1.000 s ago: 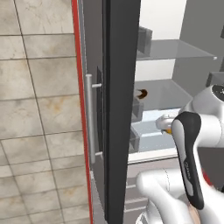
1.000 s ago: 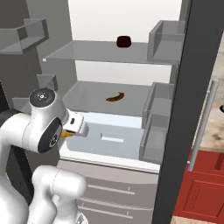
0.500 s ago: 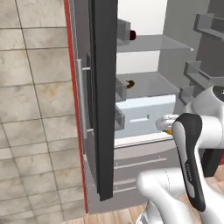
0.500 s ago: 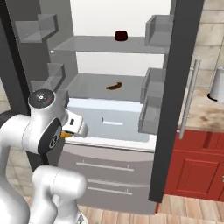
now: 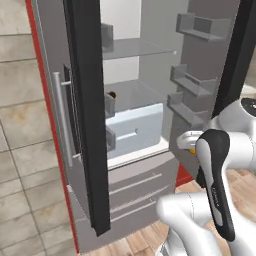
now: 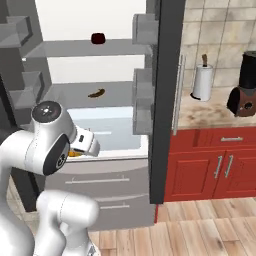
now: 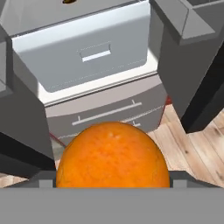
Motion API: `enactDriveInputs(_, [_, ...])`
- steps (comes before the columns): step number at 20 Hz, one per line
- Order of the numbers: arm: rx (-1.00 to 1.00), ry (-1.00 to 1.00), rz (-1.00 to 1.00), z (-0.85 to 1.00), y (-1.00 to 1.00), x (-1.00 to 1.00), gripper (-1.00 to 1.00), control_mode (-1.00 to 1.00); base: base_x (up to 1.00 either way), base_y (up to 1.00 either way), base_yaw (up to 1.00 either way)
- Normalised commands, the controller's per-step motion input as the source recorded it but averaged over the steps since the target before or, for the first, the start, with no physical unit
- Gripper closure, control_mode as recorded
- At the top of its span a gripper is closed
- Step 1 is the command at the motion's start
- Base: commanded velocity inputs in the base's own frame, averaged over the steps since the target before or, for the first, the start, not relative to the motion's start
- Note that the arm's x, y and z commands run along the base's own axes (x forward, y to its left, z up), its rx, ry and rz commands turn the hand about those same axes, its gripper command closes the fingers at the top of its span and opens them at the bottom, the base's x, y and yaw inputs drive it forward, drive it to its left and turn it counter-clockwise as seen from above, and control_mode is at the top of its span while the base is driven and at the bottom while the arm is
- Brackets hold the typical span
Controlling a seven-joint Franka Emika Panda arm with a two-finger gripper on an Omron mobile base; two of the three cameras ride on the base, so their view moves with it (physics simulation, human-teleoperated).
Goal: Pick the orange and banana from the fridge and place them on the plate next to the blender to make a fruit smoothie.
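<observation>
Your gripper (image 7: 113,186) has its jaws spread wide around the orange (image 7: 113,156); the fruit sits right against the hand and looks carried, though the fingertips are hidden behind it, so you cannot confirm pad contact. In the right base view an orange sliver shows under the hand, in front of the fridge (image 6: 161,100) drawers.

Relation to watch: the blender (image 6: 246,84) stands on the counter (image 6: 210,114) well to the right of the hand, past the open fridge door. You cannot make out the plate beside it, so its exact spot is unsettled. Judgement: the carry must go right and clear the door edge first.

Containers: the banana (image 6: 96,93) lies on the middle glass shelf, long axis running left-right, far behind the hand. A small dark red item (image 6: 98,38) sits on the upper shelf. The pale crisper drawer (image 7: 87,50) is shut. A paper-towel roll (image 6: 202,82) stands left of the blender.
</observation>
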Motion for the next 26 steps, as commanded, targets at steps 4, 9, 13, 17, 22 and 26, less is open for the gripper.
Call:
enactDriveInputs(4, [0.0,0.0,0.0,0.0,0.0,0.0,1.0,1.0,-0.26,-0.16,-0.46])
enactDriveInputs(9, [0.0,0.0,0.0,0.0,0.0,0.0,1.0,1.0,-0.05,-0.48,-0.4])
enactDriveInputs(13, [0.0,0.0,0.0,0.0,0.0,0.0,1.0,1.0,0.11,-0.98,-0.28])
enactDriveInputs(17, [0.0,0.0,0.0,0.0,0.0,0.0,1.0,1.0,0.36,-1.0,-0.2])
enactDriveInputs(22, [0.0,0.0,0.0,0.0,0.0,0.0,1.0,1.0,0.68,-1.0,-0.08])
enactDriveInputs(26, [0.0,0.0,0.0,0.0,0.0,0.0,1.0,1.0,1.0,-1.0,0.05])
